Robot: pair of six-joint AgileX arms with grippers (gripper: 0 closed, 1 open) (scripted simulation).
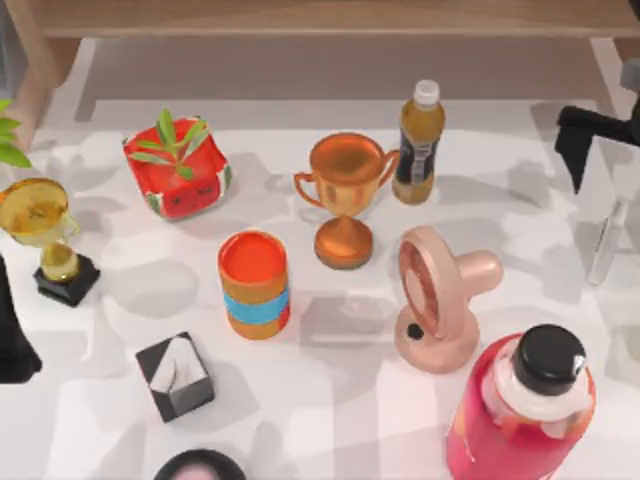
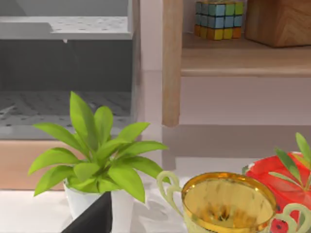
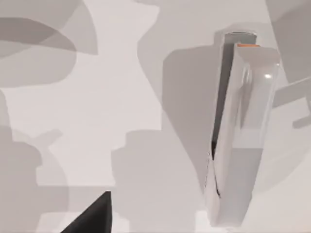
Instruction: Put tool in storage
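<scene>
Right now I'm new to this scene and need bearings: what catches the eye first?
The copper trophy stands mid-table, with the orange-and-blue can to its left and the pink ring-shaped fan to its right. The slim white tool lies at the table's right edge, below the right gripper.

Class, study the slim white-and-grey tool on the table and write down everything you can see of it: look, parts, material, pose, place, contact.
The tool is a long, slim, flat bar, white and light grey, smooth and plastic-looking, with a small orange mark at one end and a dark seam along one side. It lies on the white table near its right edge, below the right gripper. Nothing grips it; only the table touches it.
</scene>
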